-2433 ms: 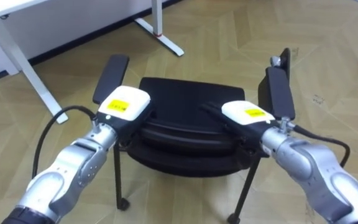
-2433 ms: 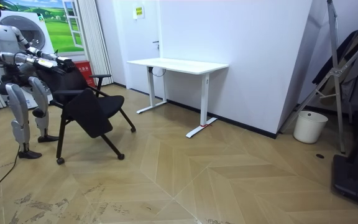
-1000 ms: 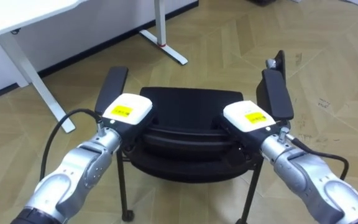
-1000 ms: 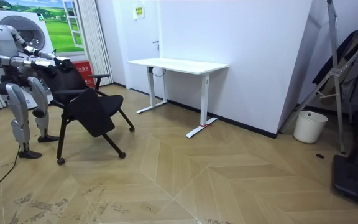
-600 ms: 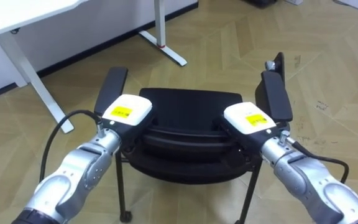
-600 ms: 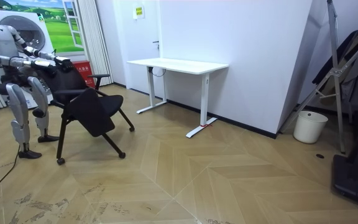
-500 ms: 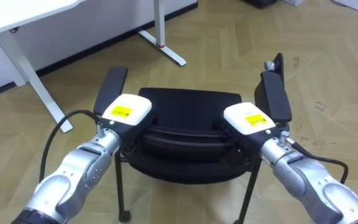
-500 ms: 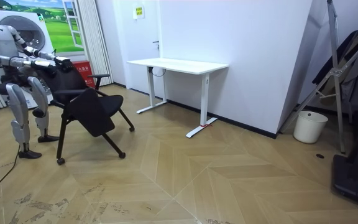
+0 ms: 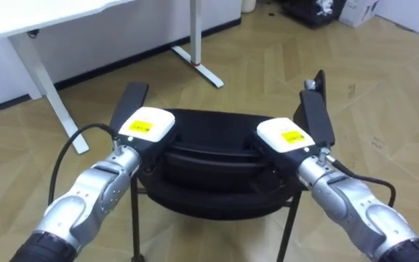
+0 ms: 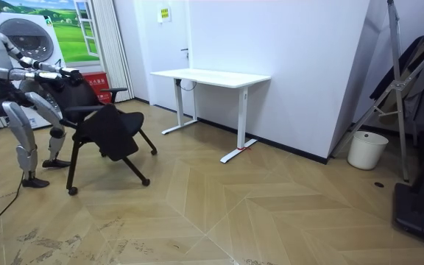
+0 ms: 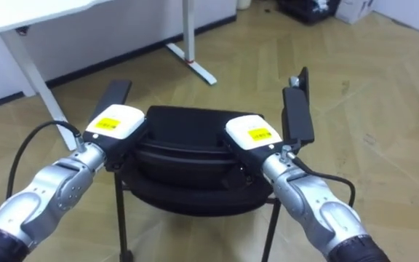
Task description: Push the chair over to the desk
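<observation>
My left robot hand and right robot hand lay on the top of the black chair's backrest; I could not tell whether either was clamped. The chair stood on the wooden floor, the robot behind it, a white desk beyond.

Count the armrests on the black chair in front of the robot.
2. On the chair, one armrest is at the left side, beyond the left hand; the other at the right side, beyond the right hand. None hidden.
</observation>
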{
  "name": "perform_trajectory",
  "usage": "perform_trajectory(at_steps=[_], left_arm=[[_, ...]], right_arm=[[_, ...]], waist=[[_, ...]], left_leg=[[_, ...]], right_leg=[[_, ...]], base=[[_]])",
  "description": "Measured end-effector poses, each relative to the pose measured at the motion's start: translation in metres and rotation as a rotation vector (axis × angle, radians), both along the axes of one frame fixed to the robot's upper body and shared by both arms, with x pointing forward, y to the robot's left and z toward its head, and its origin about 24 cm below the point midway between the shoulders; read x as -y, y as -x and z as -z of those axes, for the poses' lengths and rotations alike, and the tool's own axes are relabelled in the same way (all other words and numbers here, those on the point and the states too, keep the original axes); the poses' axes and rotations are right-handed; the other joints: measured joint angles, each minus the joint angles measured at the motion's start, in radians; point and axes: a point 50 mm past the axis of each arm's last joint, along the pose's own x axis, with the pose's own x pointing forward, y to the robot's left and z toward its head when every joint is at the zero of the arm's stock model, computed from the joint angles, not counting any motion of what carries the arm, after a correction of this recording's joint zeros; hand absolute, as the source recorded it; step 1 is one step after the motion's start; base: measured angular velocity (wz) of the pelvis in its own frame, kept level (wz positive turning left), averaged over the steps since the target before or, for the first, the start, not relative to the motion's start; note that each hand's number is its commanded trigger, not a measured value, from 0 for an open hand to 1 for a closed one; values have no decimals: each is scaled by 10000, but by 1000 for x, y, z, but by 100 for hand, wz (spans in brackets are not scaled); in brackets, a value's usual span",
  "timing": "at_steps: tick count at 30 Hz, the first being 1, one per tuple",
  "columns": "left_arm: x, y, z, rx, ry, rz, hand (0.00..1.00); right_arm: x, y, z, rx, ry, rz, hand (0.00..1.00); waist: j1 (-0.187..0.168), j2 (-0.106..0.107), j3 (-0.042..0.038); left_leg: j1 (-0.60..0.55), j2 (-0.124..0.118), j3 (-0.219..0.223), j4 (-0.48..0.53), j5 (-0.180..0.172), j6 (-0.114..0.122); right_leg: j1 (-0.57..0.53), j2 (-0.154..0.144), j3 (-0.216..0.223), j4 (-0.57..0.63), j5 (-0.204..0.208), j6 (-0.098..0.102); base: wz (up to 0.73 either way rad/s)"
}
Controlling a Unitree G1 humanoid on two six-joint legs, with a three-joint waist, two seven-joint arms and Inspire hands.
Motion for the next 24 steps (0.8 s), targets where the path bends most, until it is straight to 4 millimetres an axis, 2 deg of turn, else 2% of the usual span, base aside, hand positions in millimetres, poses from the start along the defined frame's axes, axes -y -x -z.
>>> perform_trajectory(at_steps=[1, 2, 4, 5, 6, 7, 8, 9, 10, 11, 12, 13, 14, 15, 16, 17, 18, 19, 20, 21, 22, 23, 24], left_arm=[[0, 1, 1, -30, 68, -21, 100], [2, 1, 2, -32, 224, -50, 100], [4, 3, 3, -32, 415, -11, 100], [4, 3, 3, -28, 417, 26, 100], [4, 3, 1, 55, 410, 71, 100], [4, 3, 0, 94, 396, 90, 100], [3, 2, -3, 164, 351, 142, 100], [2, 1, -5, 237, 309, 195, 100], [2, 1, -7, 294, 293, 218, 100], [3, -2, -10, 411, 276, 272, 100], [3, -4, -13, 519, 267, 304, 100], [4, -7, -17, 652, 249, 344, 100], [5, -9, -18, 704, 242, 368, 100], [6, -11, -21, 817, 235, 412, 100], [6, -12, -22, 841, 247, 418, 100], [8, -14, -23, 905, 341, 402, 100], [10, -13, -22, 867, 423, 431, 100], [11, -13, -21, 829, 462, 445, 100], [13, -11, -16, 704, 539, 493, 100], [15, -8, -11, 616, 572, 530, 100], [16, -7, -9, 569, 566, 565, 100], [18, -7, -8, 552, 513, 671, 100], [18, -7, -8, 623, 469, 742, 100]], right_arm=[[1, 0, 0, 12, 57, -44, 100], [3, 0, -3, 109, 159, -112, 100], [7, 1, -4, 177, 272, -204, 100], [7, 1, -3, 199, 275, -213, 100], [8, 2, -3, 305, 220, -189, 100], [8, 3, -3, 361, 184, -174, 100], [8, 4, -3, 476, 107, -151, 100], [8, 5, -2, 592, 22, -118, 100], [7, 5, -3, 661, -3, -115, 100], [7, 4, -5, 840, -53, -86, 100], [9, 3, -6, 1030, -29, -57, 100], [9, 2, -8, 1207, -52, -6, 100], [9, 1, -9, 1272, -46, 30, 100], [10, -1, -12, 1419, -32, 99, 100], [10, -2, -13, 1492, -12, 114, 100], [11, -4, -17, 1644, 104, 93, 100], [13, -4, -17, 1778, 281, 69, 100], [14, -2, -16, 1790, 321, 74, 100], [17, 1, -12, 1680, 372, 115, 100], [18, 5, -7, 1512, 375, 174, 100], [19, 7, -5, 1444, 372, 209, 100], [20, 10, -2, 1390, 313, 281, 100], [21, 12, 0, 1380, 242, 362, 100]], waist=[[-3, 48, -17], [24, 115, -30], [181, 199, -15], [230, 231, -21], [250, 235, -31], [252, 241, -48], [253, 248, -87], [258, 181, -158], [256, 149, -174], [254, 99, -196], [251, 63, -249], [241, -81, -258], [248, -157, -280], [245, -246, -278], [253, -259, -275], [275, -232, -265], [187, -97, -233], [142, -62, -202], [122, -1, -144], [31, 15, -121], [-16, 28, -126], [-122, 51, -130], [-195, 75, -125]], left_leg=[[-103, -52, 12, -91, -48, 33], [-371, -239, 78, -461, -140, 175], [-622, -713, 143, -2191, -77, 170], [-614, -786, 151, -2775, -25, 114], [-615, -967, 176, -3805, 177, 136], [-621, -1040, 186, -4181, 267, 185], [-632, -1032, 309, -4643, 564, 309], [-610, -1038, 465, -4718, 868, 430], [-602, -1049, 567, -4725, 948, 526], [-582, -1168, 687, -4721, 1002, 645], [-507, -1361, 757, -4721, 911, 782], [-447, -1550, 919, -4701, 782, 976], [-422, -1624, 1022, -4664, 703, 1077], [-418, -1785, 1143, -4427, 391, 1202], [-422, -1842, 1187, -4268, 210, 1281], [-383, -1890, 1260, -3937, -176, 1376], [-286, -1928, 1269, -3678, -484, 1457], [-163, -1959, 1289, -3598, -584, 1471], [156, -2058, 1291, -3531, -835, 1527], [499, -2151, 1241, -3530, -1080, 1537], [623, -2175, 1183, -3523, -1190, 1564], [803, -2218, 964, -3506, -1384, 1658], [880, -2205, 820, -3469, -1522, 1691]], right_leg=[[13, 1, -10, -4, -12, -21], [5, -2, -37, 5, -37, -56], [52, -38, -98, -21, -112, -107], [76, -31, -120, -26, -151, -105], [108, 11, -124, -10, -263, -77], [111, 18, -120, 5, -365, -74], [111, 38, -65, 10, -468, 9], [103, -14, 36, -3, -551, 123], [94, -69, 90, -2, -587, 185], [79, -214, 216, 0, -639, 286], [73, -391, 350, -23, -663, 462], [79, -602, 417, -11, -696, 643], [80, -732, 467, 28, -725, 715], [29, -937, 549, 305, -834, 908], [-32, -1064, 544, 610, -862, 965], [-468, -1379, 539, 1799, -782, 1026], [-933, -1732, 506, 3228, -299, 1077], [-1093, -1894, 519, 3834, 48, 1074], [-1346, -2136, 689, 4825, 811, 1032], [-1617, -2276, 921, 5626, 1739, 1007], [-1759, -2278, 1043, 5967, 2260, 957], [-2085, -2251, 1225, 6520, 3330, 917], [-2456, -2205, 1280, 7013, 3705, 1033]], base=[[11], [0], [-19], [-18], [-9], [-7], [-11], [-15], [-21], [-26], [-31], [-25], [-25], [-22], [-39], [-33], [-26], [-6], [5], [7], [18], [20], [22]])
